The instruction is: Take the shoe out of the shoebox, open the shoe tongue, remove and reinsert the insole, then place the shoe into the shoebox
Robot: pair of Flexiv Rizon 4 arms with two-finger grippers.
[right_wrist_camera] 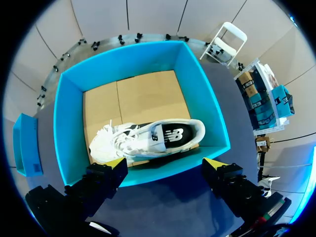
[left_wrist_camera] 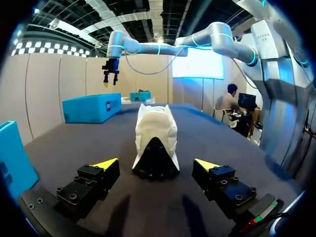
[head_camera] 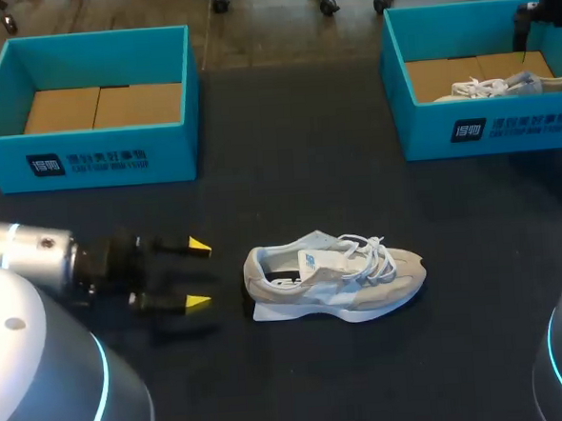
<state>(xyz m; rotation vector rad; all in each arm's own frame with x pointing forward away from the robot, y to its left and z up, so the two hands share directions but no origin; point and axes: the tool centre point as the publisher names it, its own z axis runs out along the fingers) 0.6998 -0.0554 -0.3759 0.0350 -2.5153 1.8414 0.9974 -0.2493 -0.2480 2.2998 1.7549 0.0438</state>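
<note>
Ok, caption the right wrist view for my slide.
Open right pincer hovers above the blue shoebox with a white shoe lying inside.

The right shoebox (head_camera: 534,128) runs off the head view's right edge, its near wall hiding part of the white shoe (head_camera: 483,87) inside. The table shoe (left_wrist_camera: 155,128) hides its own toe from the left wrist view.

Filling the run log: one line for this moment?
left gripper: open, behind heel of table shoe | right gripper: open, above boxed shoe in right shoebox

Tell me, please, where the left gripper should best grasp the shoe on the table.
I'd grip the shoe at its heel, coming in level from behind: the heel points at the open left gripper and looks narrower than its opening.
</note>
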